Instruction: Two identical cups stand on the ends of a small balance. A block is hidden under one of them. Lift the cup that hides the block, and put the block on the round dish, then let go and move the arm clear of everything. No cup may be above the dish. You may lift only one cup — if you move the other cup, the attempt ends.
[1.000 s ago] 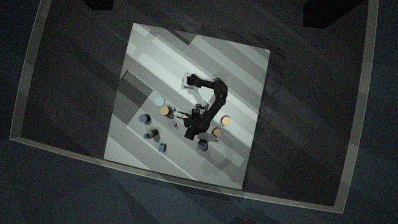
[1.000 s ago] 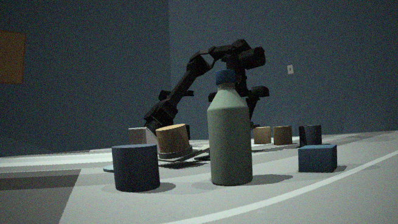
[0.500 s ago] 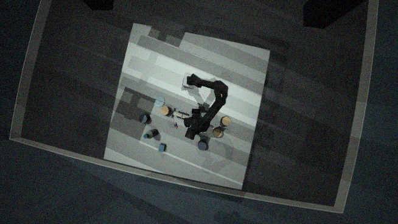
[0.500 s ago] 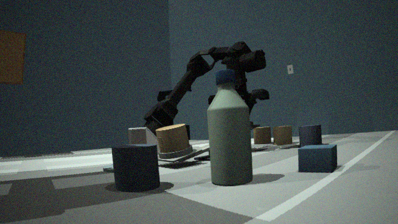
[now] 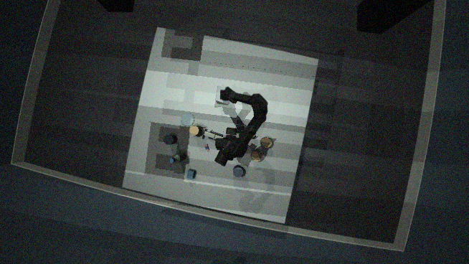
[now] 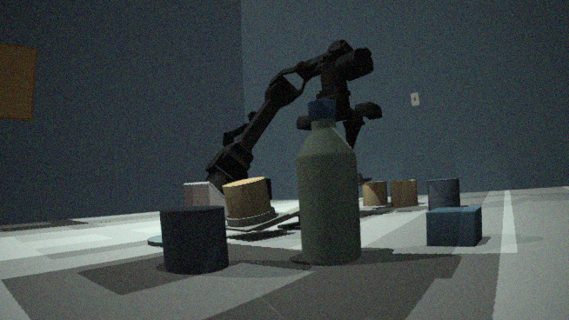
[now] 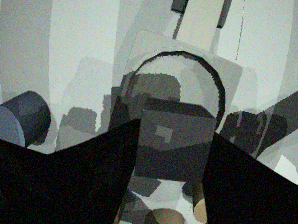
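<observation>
Fingers clamped on block (image 7: 174, 137) — over balance pad.

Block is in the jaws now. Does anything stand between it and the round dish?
Nearly. The remaining cup, on the balance's other end, stands right beside the dish, close to the straight line from the block. Nothing else visible lies between them.

Dim blue walls (image 6: 130, 87), an orange panel (image 6: 16, 82), grey-striped floor (image 6: 391, 283).
</observation>
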Robot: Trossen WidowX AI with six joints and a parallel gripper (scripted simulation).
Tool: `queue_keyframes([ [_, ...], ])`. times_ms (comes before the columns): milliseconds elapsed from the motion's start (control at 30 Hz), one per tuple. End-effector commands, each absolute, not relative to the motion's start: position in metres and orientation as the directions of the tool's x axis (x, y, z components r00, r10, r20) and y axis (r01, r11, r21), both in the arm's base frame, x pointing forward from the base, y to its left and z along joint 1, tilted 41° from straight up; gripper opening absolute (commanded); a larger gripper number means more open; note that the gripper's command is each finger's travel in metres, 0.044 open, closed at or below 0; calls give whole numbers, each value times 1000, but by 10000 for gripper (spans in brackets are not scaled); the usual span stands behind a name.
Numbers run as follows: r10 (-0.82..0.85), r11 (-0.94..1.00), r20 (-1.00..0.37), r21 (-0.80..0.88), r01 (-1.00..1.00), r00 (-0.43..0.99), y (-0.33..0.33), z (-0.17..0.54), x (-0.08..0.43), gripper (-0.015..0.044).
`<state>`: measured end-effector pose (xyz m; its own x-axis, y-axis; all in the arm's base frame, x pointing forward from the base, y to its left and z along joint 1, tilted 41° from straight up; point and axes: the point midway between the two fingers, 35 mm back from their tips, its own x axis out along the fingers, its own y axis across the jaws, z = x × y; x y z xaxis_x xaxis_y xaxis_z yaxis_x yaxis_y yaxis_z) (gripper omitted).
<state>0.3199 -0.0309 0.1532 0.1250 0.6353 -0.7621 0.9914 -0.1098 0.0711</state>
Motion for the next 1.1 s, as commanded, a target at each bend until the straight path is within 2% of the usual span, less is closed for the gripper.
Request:
queue_keyframes([
  [0, 628, -135, -765, 73, 988, 142, -47, 173, 317, 0],
  [300, 623, -158, -767, 69, 985, 154, -61, 184, 313, 0],
  [1067, 582, -136, -803, 63, 989, 131, -167, 68, 302, 0],
])
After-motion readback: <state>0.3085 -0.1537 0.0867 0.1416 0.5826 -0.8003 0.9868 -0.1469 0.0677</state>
